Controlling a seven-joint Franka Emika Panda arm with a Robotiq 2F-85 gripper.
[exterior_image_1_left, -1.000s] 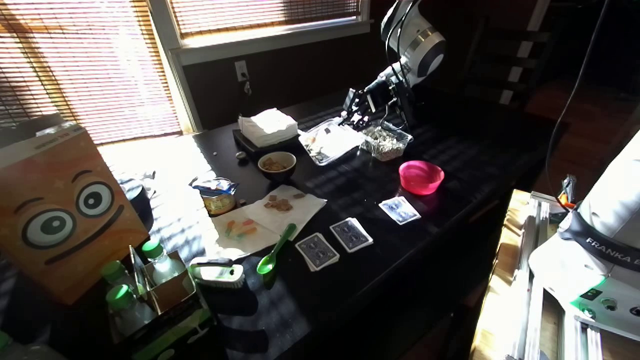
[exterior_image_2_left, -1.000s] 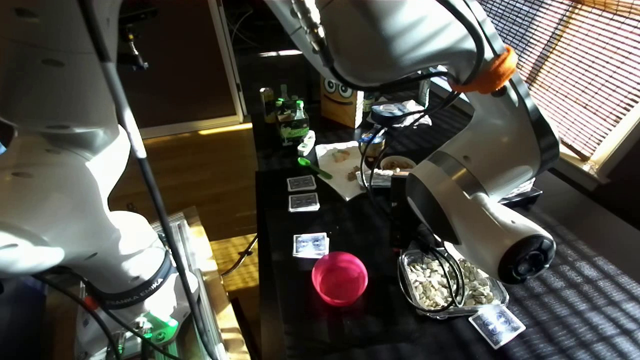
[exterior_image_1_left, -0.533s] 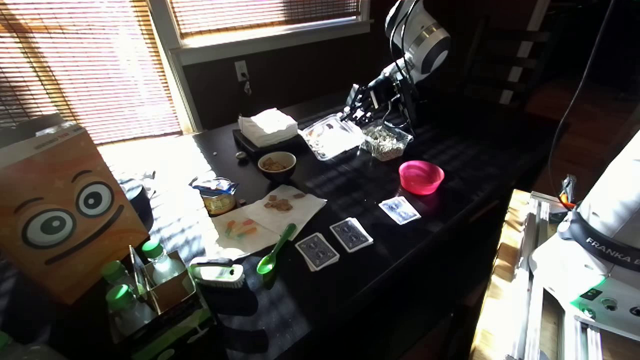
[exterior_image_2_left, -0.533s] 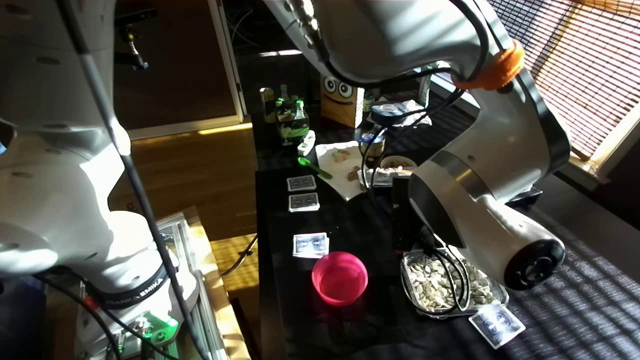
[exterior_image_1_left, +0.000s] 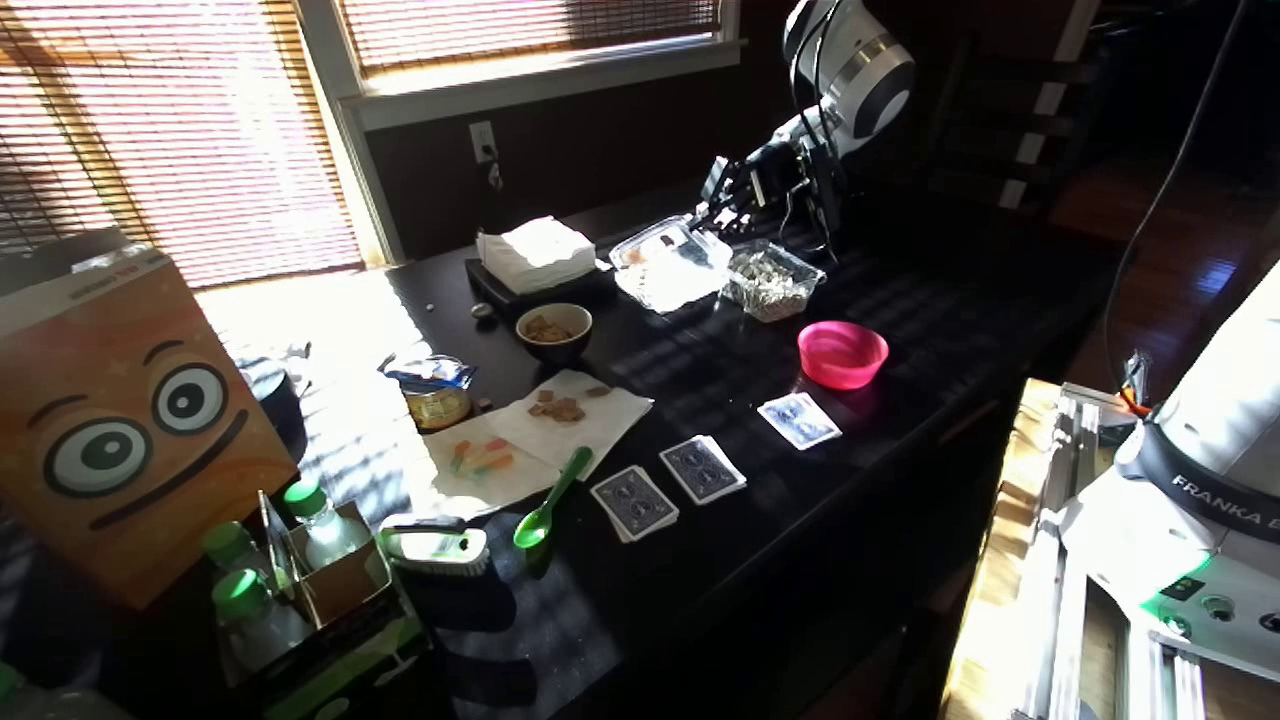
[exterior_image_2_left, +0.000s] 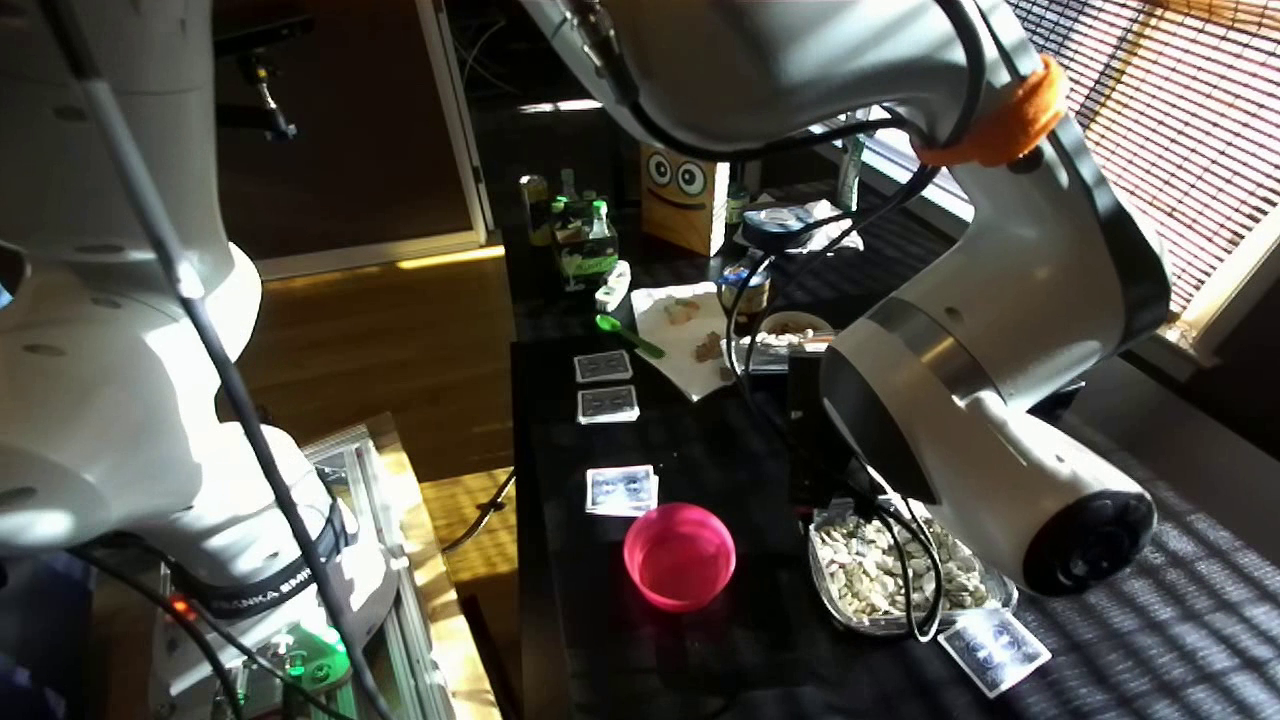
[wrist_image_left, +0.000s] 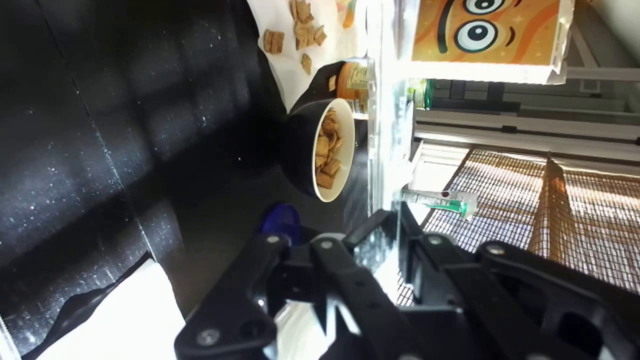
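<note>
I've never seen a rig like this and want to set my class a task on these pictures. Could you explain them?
This is a robot arm ending in a gripper, a kind of pincer. Two cameras outside the robot give the exterior views; a third, on the wrist, gives the wrist view, where the gripper looms large and the scene appears sideways. On the black table are a pink bowl, a clear box of what look like seeds, a dark bowl of brown squares, cards, a spoon, a brush, bottles and an orange box. The gripper is closed on the edge of a clear plastic piece, probably a lid.
</note>
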